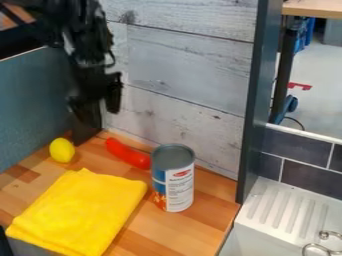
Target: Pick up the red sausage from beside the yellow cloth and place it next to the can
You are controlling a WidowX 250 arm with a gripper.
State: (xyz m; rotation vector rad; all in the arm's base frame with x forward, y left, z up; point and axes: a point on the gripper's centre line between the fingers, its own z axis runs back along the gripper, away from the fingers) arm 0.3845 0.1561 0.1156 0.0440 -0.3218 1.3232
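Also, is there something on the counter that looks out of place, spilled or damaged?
No, nothing stands out. The can stands upright, the yellow cloth lies fairly flat, and the yellow oval object and long red object rest on the counter.

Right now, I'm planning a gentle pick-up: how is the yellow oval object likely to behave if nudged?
The yellow oval object will probably roll, since its sides are rounded and it rests on the flat wooden counter. Its smooth-looking surface may make it slip a little. Its weight and firmness I can't judge.
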